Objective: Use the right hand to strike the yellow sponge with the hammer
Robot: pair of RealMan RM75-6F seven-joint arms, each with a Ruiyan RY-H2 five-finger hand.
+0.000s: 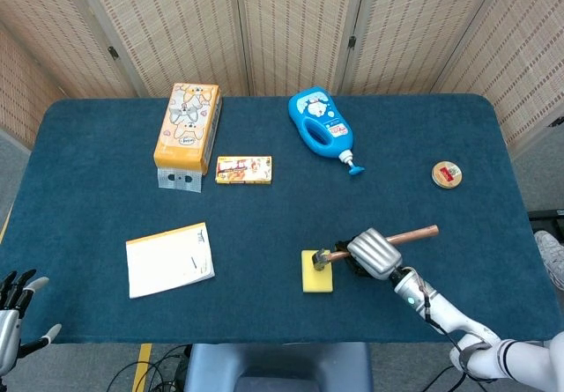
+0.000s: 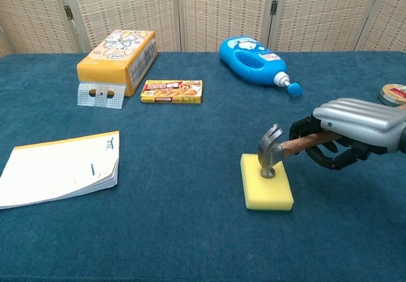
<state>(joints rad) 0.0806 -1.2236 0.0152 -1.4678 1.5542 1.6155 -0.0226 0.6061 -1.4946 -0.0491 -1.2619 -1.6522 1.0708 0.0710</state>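
Table (image 1: 88, 145): a dark blue cloth covered it from edge to edge, with woven folding screens (image 1: 291, 22) standing behind.
Tissue box (image 1: 186, 128): orange, printed with cartoon animals, it lay at the far left of the table, and a pale perforated sheet stuck out from under its near end.
Blue bottle (image 1: 320, 128): it lay on its side at the far middle, with the nozzle pointing toward the near right.
Notepad (image 1: 169, 258): white pages with a yellow edge, it lay flat at the near left, well apart from everything else.
Right hand (image 1: 374, 252): it showed silver on the back with dark fingers, which were wrapped around the hammer handle just behind the head; its arm ran off to the near right corner.
Hammer (image 2: 273, 156): it had a wooden handle and a metal head. The striking face was down on the sponge's far end, the claw pointed upward, and the handle's free end stuck out past the hand toward the right.
Yellow sponge (image 1: 317, 273): a rectangular block, it lay flat at the near middle of the table, just left of the right hand, with the hammer head pressed on it.
Small box (image 1: 244, 169): a flat yellow and red packet, it lay just right of the tissue box.
Round tin (image 1: 447, 174): it sat near the right edge, well apart from the bottle.
Left hand (image 1: 13, 293): its spread fingers and part of its silver back showed at the lower left corner, off the table and holding nothing.
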